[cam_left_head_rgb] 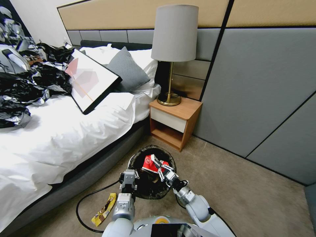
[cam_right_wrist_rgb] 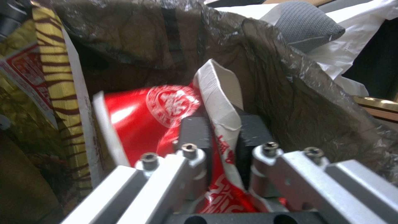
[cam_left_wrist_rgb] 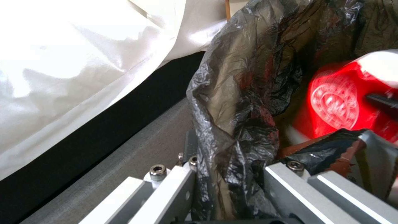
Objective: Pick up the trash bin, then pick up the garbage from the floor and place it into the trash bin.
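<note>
Item: red-and-white pack (cam_left_head_rgb: 152, 163), right tool (cam_left_head_rgb: 160, 170) pinching it over trash bin (cam_left_head_rgb: 144, 154). Left tool (cam_left_head_rgb: 129, 179) clamping rim, 8 o'clock. You: be releasing low, centred.

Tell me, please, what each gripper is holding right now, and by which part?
The left gripper clamps the trash bin by its bag-lined rim; the right gripper pinches the red-and-white pack by its crumpled white edge.

Black-bag-lined trash bin (cam_left_head_rgb: 152, 190) upright beside the bed, crumpled red-and-white pack (cam_left_head_rgb: 152, 163) tilted at its mouth.
</note>
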Controlling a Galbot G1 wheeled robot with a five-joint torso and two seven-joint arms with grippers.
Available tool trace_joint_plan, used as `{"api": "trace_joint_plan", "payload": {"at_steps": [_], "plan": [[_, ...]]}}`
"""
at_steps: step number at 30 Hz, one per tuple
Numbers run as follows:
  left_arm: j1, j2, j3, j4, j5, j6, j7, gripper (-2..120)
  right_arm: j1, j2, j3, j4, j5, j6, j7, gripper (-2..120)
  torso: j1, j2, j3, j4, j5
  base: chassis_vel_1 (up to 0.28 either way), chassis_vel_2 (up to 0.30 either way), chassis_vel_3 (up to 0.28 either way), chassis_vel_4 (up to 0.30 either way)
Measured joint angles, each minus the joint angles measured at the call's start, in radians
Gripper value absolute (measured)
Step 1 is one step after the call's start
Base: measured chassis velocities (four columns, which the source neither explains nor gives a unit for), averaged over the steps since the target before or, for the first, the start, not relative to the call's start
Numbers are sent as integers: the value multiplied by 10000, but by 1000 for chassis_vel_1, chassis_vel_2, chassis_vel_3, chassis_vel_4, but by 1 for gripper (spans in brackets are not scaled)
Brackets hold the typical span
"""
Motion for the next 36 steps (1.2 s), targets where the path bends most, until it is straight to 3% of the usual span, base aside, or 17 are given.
{"api": "trace_joint_plan", "payload": {"at_steps": [1, 4, 5, 7, 14, 16, 18, 21, 32, 36], "plan": [[0, 7, 6, 0, 0, 1, 0, 0, 3, 0, -25, -2, -16, -21, 13, 28, 1, 0, 0, 0, 0, 0, 0, 0, 0], [2, 13, 7, 0, 0, 2, -1, 0, 6, -2, -60, -3, -32, -43, 15, 32, 0, 0, 0, 0, 0, 0, 0, 0, 0], [4, 17, 13, 0, 0, 2, -1, 0, 9, 3, -110, -3, -77, -60, 16, 43, 1, 0, 0, 0, -1, 0, 0, 0, 0], [5, 18, 20, 0, 0, 2, -1, 0, 0, 17, -137, -3, -93, -62, 16, 45, 1, 0, 0, 0, 0, 0, 0, 0, 0], [5, 37, 66, 1, 16, 2, -1, 0, -103, -2, -203, 46, -223, -86, 87, 76, 1, 0, 0, 0, -1, 0, 0, 0, 0], [5, 38, 74, 1, 21, 2, -1, 0, -114, -14, -205, 55, -233, -88, 96, 78, 1, 0, 0, 0, -1, 0, 0, 0, 0], [5, 40, 93, 1, 35, 2, -1, 0, -136, -27, -231, 60, -273, -93, 116, 91, 0, 0, 0, 0, 0, 0, 0, 0, 0], [6, 40, 104, 1, 41, 1, -1, 0, -138, -9, -272, 60, -316, -94, 119, 98, 0, 0, 0, 0, 0, 0, 0, 0, 0], [3, 33, 86, -19, 57, 0, 0, 0, -220, -74, -264, 183, -603, -108, 120, 100, 1, 0, 0, 0, 0, 0, 0, 0, 0], [2, 33, 69, -52, 67, 0, 0, 0, -349, -344, -99, 346, -1272, -325, 192, 100, 1, 0, 0, 0, 0, 0, 0, 0, 0]]}}
